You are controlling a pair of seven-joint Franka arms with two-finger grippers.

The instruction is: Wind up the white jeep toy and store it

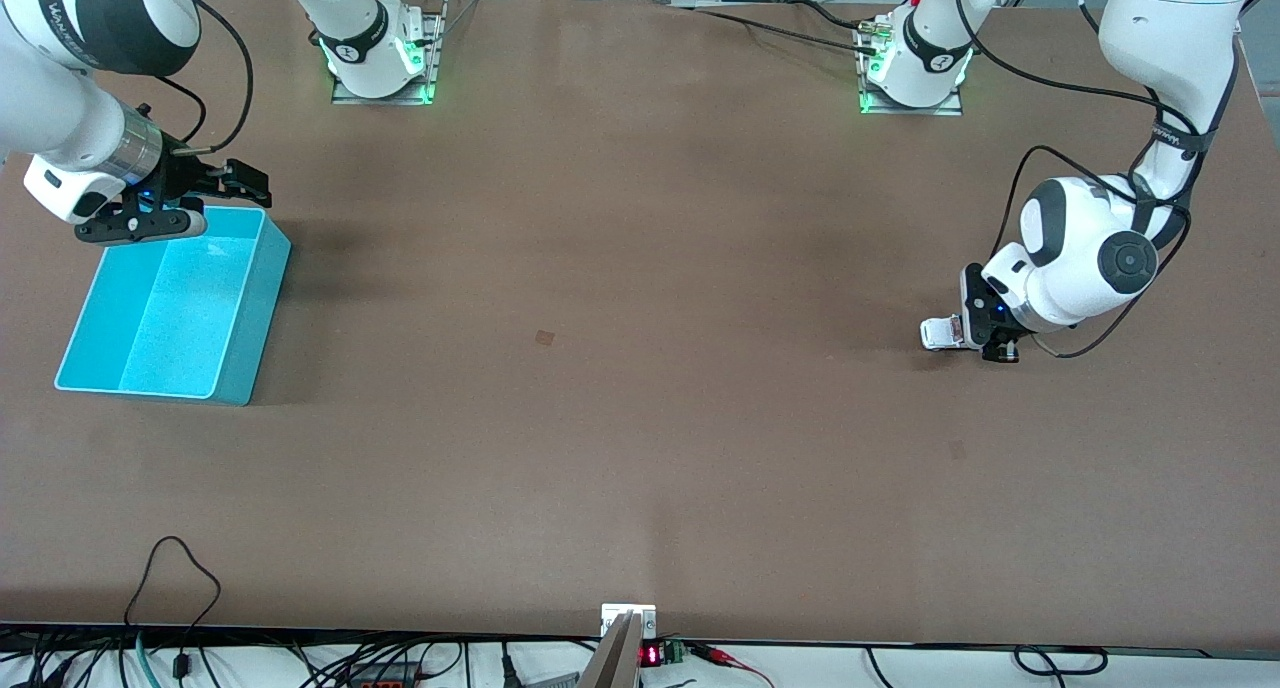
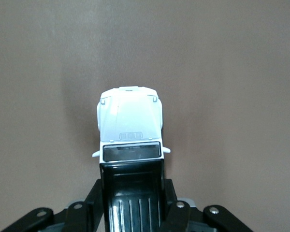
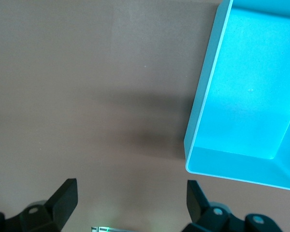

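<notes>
From my station the nearest thing along the lower edge of the front frame is the desk (image 1: 640,488) rim with cables and a small red display; the brown surface above it carries only 2 things.

At the right of the front frame, about mid-height, the left tool (image 1: 962,334) is down at the desk, pinching the white jeep toy (image 1: 938,332) by its rear. The jeep sits toward the left arm's end of the desk, its white nose sticking out of the tool toward the middle of the frame. In the left wrist view I see the white jeep toy (image 2: 129,125) from above: white bonnet, dark windscreen and black rear roof panel, with the black fingers (image 2: 170,205) pressed against both sides of the rear. I cannot tell from these views whether its wheels touch the desk.

At the left of the front frame sits the cyan bin (image 1: 175,308), open-topped, toward the right arm's end and well apart from the jeep. The right tool (image 1: 215,200) hangs in the upper left of the frame, over the bin's upper edge, waiting with its fingers spread wide and gripping nothing. The right wrist view shows both black fingertips (image 3: 63,198) apart over bare desk, with the cyan bin (image 3: 251,92) filling the upper right of that frame.
</notes>
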